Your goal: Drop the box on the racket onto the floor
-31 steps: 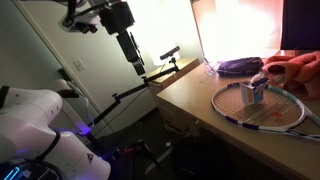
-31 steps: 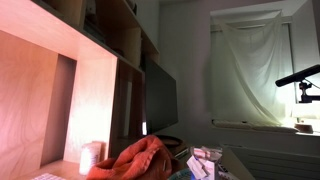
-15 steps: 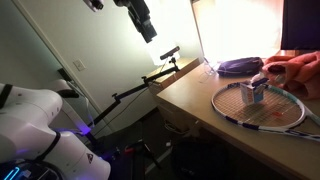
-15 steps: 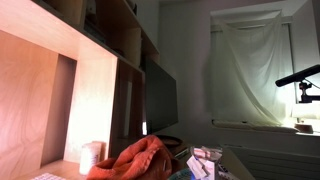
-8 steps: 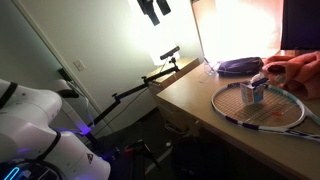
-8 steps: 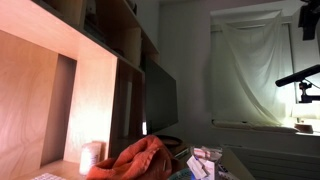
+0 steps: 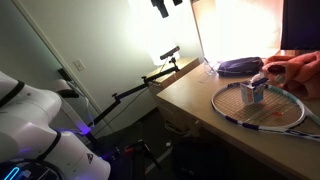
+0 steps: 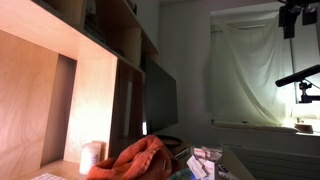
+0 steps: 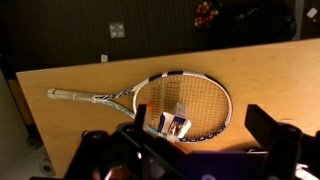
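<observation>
- Crowding the racket on the wooden desk in an exterior view are a dark purple bundle at its 11 o'clock and a crumpled orange cloth at its 1 o'clock, both near the frame.
- A black boom stand slants up to the desk edge at 9 o'clock, and below it lies the dark floor with a blue glow.
- The box stands upright on the strings; in the wrist view it sits at 7 o'clock within the racket head, with the handle running out toward 9 o'clock.
- The gripper hangs high at 12 o'clock in one exterior view and at the upper right in the other, well apart from the box, and is seen against a pale curtain.
- The wrist view looks down on the racket; the dark fingers are spread as wide as they go and grasp nothing.
- The blue marks on the box are too small to read.
</observation>
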You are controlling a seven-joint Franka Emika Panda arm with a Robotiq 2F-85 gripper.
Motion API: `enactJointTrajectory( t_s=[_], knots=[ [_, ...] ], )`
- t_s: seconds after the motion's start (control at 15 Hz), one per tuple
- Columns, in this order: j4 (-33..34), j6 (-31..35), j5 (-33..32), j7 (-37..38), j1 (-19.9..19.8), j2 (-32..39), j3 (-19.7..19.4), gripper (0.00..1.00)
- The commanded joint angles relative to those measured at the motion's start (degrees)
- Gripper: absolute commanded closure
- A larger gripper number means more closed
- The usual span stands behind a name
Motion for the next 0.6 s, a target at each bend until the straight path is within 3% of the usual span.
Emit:
enactJointTrajectory(
  t_s=[0.0,0.27,0.53],
  knots=[
    [4.28,3.10,-0.72,0.03,0.85,3.41,0.71,0.00],
    [4.03,9.67,-0.96,-1.06,1.77,4.94,1.33,0.00],
    [6.63,5.07,-2.09,-1.02,2.07,9.12,1.82,0.00]
  ],
)
